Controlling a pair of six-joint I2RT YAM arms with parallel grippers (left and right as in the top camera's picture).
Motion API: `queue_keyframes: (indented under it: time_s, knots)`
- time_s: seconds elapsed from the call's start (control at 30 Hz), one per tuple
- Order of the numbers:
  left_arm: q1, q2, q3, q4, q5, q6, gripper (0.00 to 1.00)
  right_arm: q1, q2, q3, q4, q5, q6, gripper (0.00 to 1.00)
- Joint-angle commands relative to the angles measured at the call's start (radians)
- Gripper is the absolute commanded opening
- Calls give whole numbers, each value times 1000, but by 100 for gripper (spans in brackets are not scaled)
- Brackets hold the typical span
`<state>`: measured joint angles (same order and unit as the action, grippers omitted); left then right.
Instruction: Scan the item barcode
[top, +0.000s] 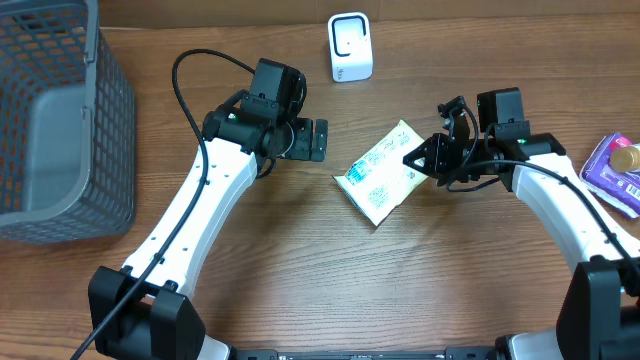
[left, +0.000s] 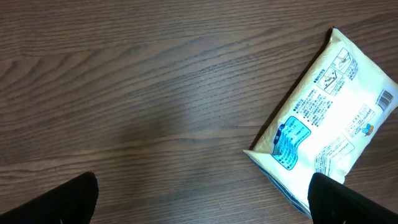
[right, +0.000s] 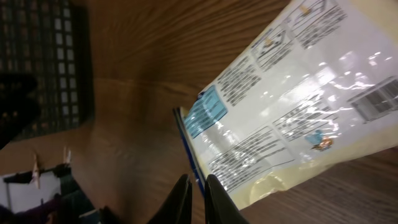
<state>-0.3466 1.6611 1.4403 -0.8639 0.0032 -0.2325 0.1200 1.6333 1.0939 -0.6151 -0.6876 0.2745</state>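
Pale yellow-white plastic packet (top: 383, 172) with blue label lying on wooden desk (top: 300, 260), mid-centre, barcode (left: 387, 99) facing up. Well apart from small white rounded box (top: 350, 46) at far edge, likely scanner. Just beside packet, left gripper (top: 316, 140) spread wide, empty. Above packet's right edge, right gripper (right: 196, 186) with fingers nearly pressed together — not touching it. Scan judged not yet done — lift, carry, presenting barcode all left.

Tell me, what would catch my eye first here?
The white packet with blue print sits in the middle, barcode side up, with the right gripper hovering above its edge. Next come the grey mesh basket at the far left and the small white scanner standing at the back.
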Motion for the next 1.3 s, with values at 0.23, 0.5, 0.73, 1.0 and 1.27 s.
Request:
queue_keyframes:
  time_s: [0.23,0.5,0.73,1.0,1.27]
  knots:
    - [-1,5,8,-1,24,-8,100,-88,40,7,-89,190,231,80]
    - [-1,5,8,8,24,-35,100,-148,40,-26,-309,54,237,100]
    - [2,5,8,7,13,-37,100,-51,55,-165,9,37,352,84]
    - [82,5,8,23,-3,-37,100,87,72,-163,343,1,399,31]
    - [172,5,8,7,-3,-37,100,260,213,-159,624,119,515,4]
